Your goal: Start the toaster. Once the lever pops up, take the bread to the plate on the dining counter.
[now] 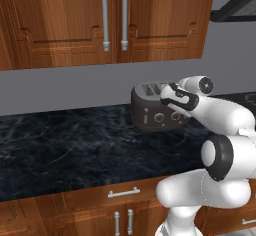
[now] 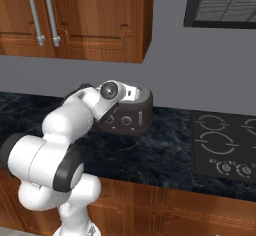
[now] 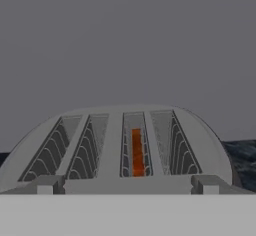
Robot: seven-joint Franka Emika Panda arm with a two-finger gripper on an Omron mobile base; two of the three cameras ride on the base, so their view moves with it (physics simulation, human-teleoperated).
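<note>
Hovering at the toaster (image 1: pixel 157 111), jaws state cannot be told.

Left base view: toaster on the black tabletop (image 1: pixel 65 147), far side by the wall, pale lever (image 1: pixel 146 115) on its near face left of two knobs; the gripper (image 1: pixel 176 96) sits over its right top. Right base view: cooktop (image 2: pixel 225 142) to the right. Hand view alone looks into the slots: the bread (image 3: pixel 136 151) sits low in the third slot, orange. Toasting seems underway or due; lifting and carrying remain.
</note>
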